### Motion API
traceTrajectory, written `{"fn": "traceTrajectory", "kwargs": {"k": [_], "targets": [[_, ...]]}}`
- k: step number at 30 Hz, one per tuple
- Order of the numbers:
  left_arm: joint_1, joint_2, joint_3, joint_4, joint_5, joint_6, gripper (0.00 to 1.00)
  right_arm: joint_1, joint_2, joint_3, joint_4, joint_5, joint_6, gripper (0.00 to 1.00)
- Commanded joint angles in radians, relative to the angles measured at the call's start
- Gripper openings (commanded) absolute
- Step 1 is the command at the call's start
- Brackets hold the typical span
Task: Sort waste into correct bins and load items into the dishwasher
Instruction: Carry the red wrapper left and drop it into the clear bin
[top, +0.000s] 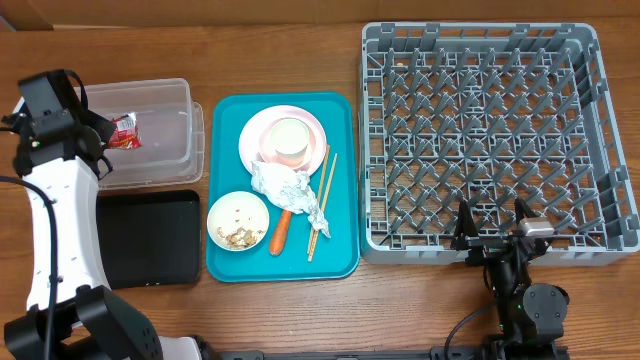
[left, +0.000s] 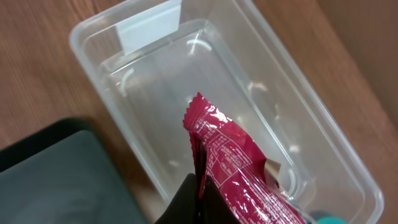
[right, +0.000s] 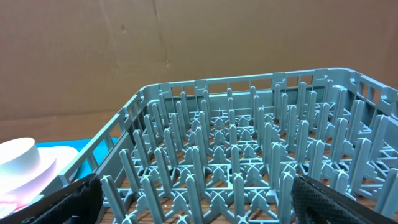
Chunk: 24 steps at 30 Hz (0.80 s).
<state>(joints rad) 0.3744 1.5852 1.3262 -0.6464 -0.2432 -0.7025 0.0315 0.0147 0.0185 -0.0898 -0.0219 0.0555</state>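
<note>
Pinched between the closed fingers of the left gripper (left: 198, 202), the red wrapper (left: 233, 165) is nearest in the left wrist view. It is held by its lower end over the inside of the clear tub (left: 336, 143). It is judged to be very light, thin and slippery, and easily crinkled. A firm pinch on a flat sealed edge is best, because it could slide out. Its skin is glossy, with small print and a zigzag cut along the top edge. The black tray (left: 56, 180) is seen just beside the tub.

From overhead, the wrapper is seen above the left part of the tub, not yet let go. On the teal tray (top: 340, 262) lie the foil wad (top: 290, 190) and a utensil with an orange-brown handle. The wad is expected to be soft and light. The utensil's handle is stiff and may roll, so it should be taken across its middle.

Through the right wrist camera, the right gripper (right: 199, 205) is seen spread wide with nothing in it, near the front wall of the dish rack (right: 249, 162).
</note>
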Motion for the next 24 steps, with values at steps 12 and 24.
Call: {"fn": "traceTrajectory", "kwargs": {"k": [12, 24], "targets": [[0.045, 0.115, -0.063, 0.184, -0.097, -0.085, 0.04, -0.007, -0.012, -0.011, 0.007, -0.002, 0.0, 1.0], [0.077, 0.235, -0.062, 0.398, 0.056, 0.07, 0.04, -0.007, -0.012, -0.011, 0.007, -0.002, 0.0, 1.0]]}}
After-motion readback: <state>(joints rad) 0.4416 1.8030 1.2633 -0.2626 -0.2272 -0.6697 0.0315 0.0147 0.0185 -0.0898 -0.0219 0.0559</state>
